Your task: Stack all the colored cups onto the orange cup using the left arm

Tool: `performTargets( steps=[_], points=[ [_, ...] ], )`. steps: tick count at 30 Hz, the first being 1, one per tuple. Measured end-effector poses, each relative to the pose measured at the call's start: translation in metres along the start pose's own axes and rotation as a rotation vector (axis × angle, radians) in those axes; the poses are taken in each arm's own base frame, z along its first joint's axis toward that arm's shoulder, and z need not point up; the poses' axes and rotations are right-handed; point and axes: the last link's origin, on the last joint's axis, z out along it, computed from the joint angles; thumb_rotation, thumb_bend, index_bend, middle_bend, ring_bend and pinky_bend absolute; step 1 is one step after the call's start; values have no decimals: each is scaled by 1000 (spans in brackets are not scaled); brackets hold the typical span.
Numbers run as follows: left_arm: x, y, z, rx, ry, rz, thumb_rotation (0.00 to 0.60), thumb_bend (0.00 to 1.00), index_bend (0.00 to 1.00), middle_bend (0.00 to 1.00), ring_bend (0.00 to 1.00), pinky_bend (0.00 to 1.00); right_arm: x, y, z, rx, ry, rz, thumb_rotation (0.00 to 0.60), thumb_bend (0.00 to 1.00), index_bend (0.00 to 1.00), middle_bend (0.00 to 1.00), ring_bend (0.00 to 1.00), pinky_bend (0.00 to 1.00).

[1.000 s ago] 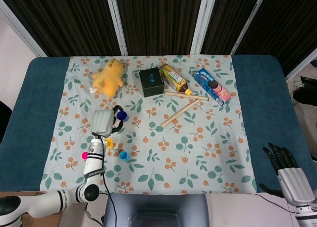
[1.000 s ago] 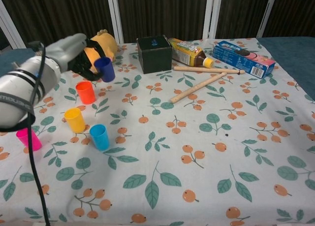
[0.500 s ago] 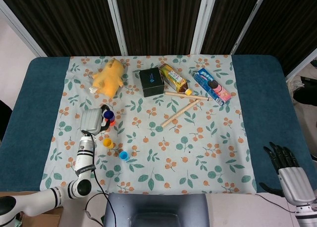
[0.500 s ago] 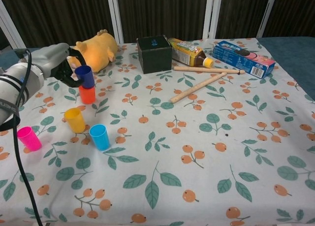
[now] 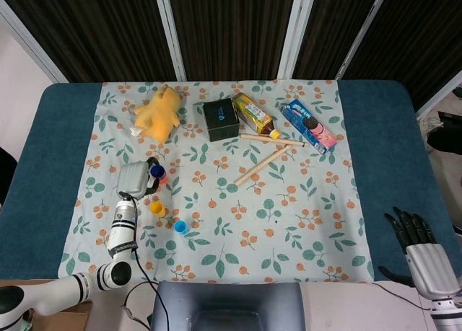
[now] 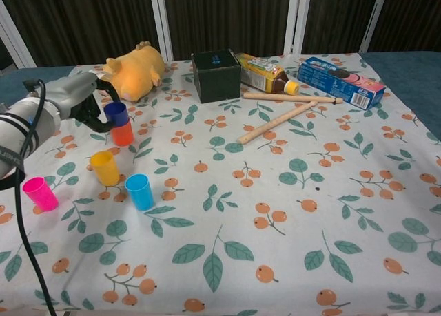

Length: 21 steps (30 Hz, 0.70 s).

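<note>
The orange cup (image 6: 122, 133) stands upright on the patterned cloth at the left, with the dark blue cup (image 6: 116, 113) nested in its mouth. My left hand (image 6: 81, 101) reaches in from the left, and its dark fingers (image 6: 97, 115) still wrap the blue cup's rim. In the head view the left hand (image 5: 134, 179) sits just left of the blue cup (image 5: 157, 171) and the orange cup (image 5: 163, 179). In front of the stack stand the yellow cup (image 6: 105, 167), the light blue cup (image 6: 140, 191) and the pink cup (image 6: 40, 194). My right hand (image 5: 412, 231) hangs off the table's lower right, fingers apart and holding nothing.
Behind the stack lies a yellow plush toy (image 6: 135, 71). A black box (image 6: 216, 76), a tea bottle (image 6: 264, 73), a blue cookie box (image 6: 342, 81) and two wooden sticks (image 6: 278, 122) occupy the back and middle of the table.
My left hand carried the dark blue cup leftward and down. The cup went from hovering to the right of the orange cup to sitting nested in it. The right hand stayed still.
</note>
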Motion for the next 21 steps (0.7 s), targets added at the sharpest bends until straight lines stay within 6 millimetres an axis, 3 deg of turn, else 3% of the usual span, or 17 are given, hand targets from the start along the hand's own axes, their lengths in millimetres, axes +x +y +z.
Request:
performTargets(
  steps=[6, 13, 17, 21],
  points=[
    [6, 6, -14, -56, -12, -23, 600, 357, 0, 1000, 1000, 1000, -2, -1, 1, 3, -6, -6, 600, 107, 0, 0, 0, 0],
    [18, 14, -55, -182, -77, -79, 600, 353, 75, 1000, 1000, 1000, -4, -3, 1, 6, -13, -12, 600, 107, 0, 0, 0, 0],
    [19, 8, -84, -243, -130, -68, 600, 352, 112, 1000, 1000, 1000, -6, -5, 1, 13, -19, -17, 600, 107, 0, 0, 0, 0],
    [9, -1, -96, -247, -165, -50, 600, 353, 164, 1000, 1000, 1000, -6, -6, 0, 14, -18, -19, 600, 107, 0, 0, 0, 0]
  ],
)
